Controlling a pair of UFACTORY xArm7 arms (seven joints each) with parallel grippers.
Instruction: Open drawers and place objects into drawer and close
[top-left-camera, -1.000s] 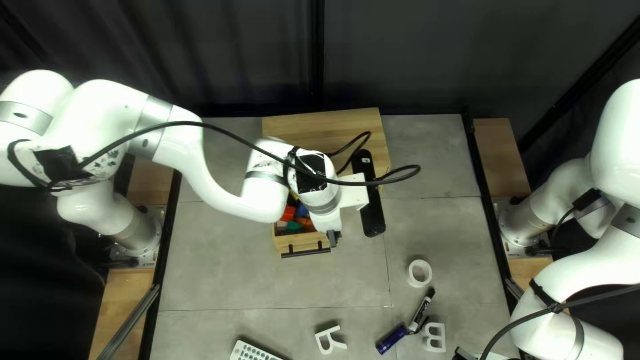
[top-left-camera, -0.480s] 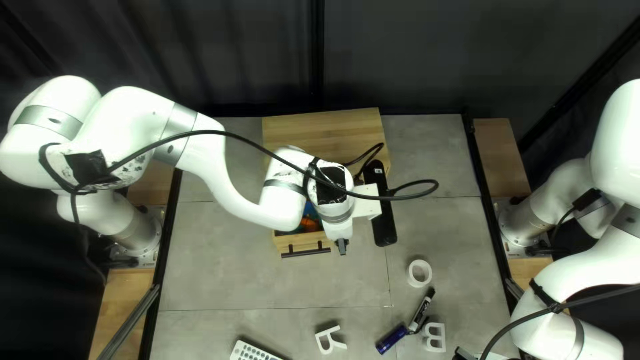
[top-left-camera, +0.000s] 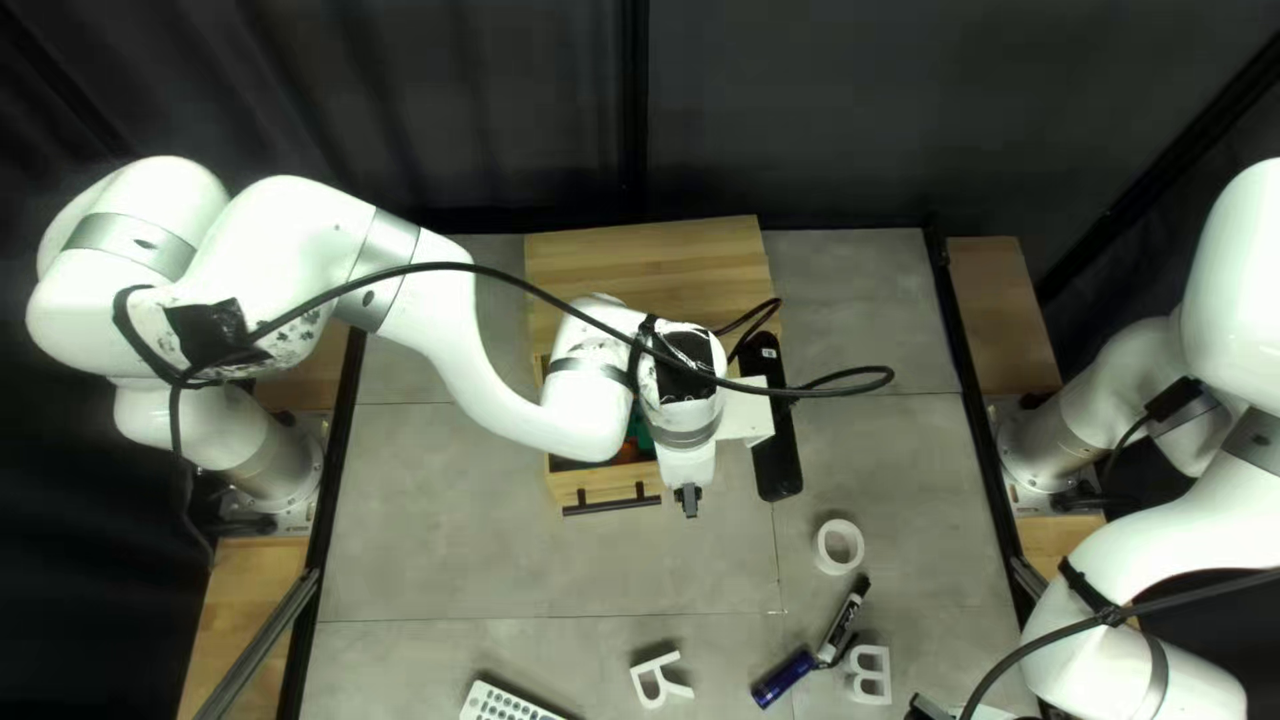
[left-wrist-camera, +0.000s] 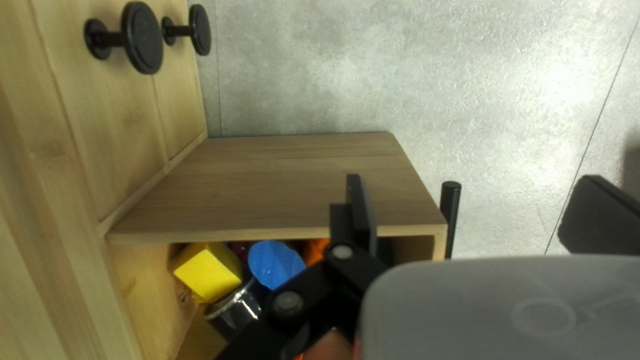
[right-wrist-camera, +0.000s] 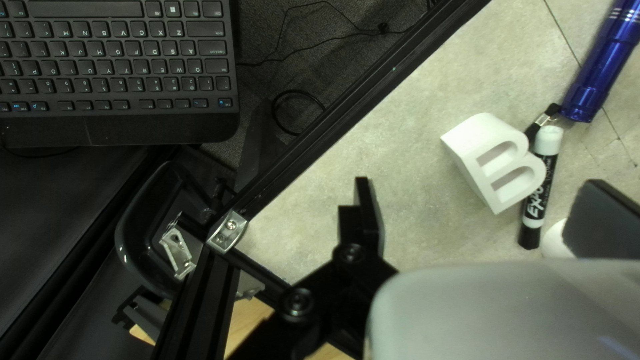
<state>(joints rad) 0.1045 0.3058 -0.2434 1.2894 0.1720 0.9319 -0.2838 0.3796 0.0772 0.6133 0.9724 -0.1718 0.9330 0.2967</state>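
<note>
In the top left view my left gripper [top-left-camera: 688, 499] hangs just right of the open drawer [top-left-camera: 608, 484]. Seen from its wrist, the left gripper [left-wrist-camera: 467, 213] stands open with nothing gripped, the drawer's wooden side [left-wrist-camera: 280, 180] under it and the handle [left-wrist-camera: 451, 207] between its fingers, lower down. A yellow block [left-wrist-camera: 210, 272] and a blue piece [left-wrist-camera: 275, 263] lie in the drawer. My right gripper [top-left-camera: 934, 710] shows only partly at the bottom edge; in its wrist view the right gripper [right-wrist-camera: 477, 217] is open and empty, near a white letter B [right-wrist-camera: 497, 163] and a marker [right-wrist-camera: 541, 187].
The wooden cabinet [top-left-camera: 640, 260] stands at the far edge, with a black elongated object [top-left-camera: 778, 460] to its right. Tape roll [top-left-camera: 839, 547], blue flashlight [top-left-camera: 783, 679], white letter R [top-left-camera: 660, 679] and white remote [top-left-camera: 504, 703] lie nearer. Round black knobs [left-wrist-camera: 142, 38] jut from the cabinet.
My left arm has moved rightward and toward the table's near edge, from over the drawer to beside it. The black elongated object has shifted the same way. The right arm has stayed still.
</note>
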